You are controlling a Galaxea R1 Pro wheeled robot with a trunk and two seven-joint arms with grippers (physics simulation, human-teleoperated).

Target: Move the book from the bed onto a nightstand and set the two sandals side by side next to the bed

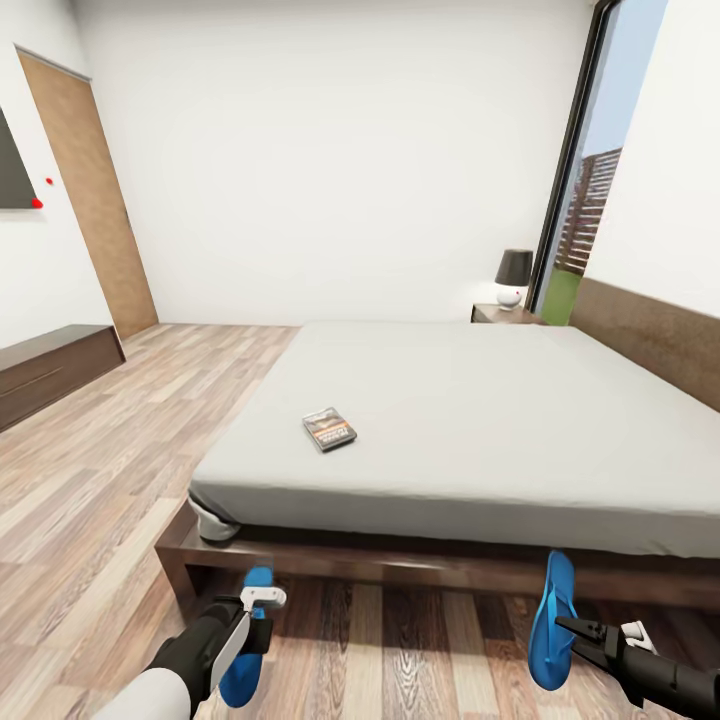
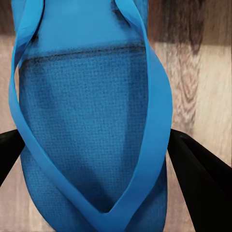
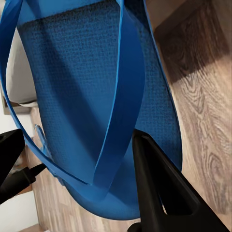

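Head view: left gripper (image 1: 262, 600) clamps left sandal (image 1: 248, 650), long axis toward bed (image 1: 450, 420); right gripper (image 1: 580, 630) clamps right sandal (image 1: 552, 620), on edge, likewise bedward.

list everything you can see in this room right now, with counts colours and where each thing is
flat bright blue flip-flop sandals: 2, blue; left one at the left claw, right one tilted on edge at the right claw, both in front of the bed
thin dark paperback book: 1, dark with orange band, on the mattress near the front left
large low bed: 1, pale grey mattress, dark brown frame, centre
small dark brown nightstand: 1, behind the bed by the glass door
table lamp: 1, dark shade, white base, on the nightstand
long low dark-wood cabinet: 1, left wall
wooden door: 1, brown, far left
left claw: 1, around the left sandal
right claw: 1, black, shut on the right sandal
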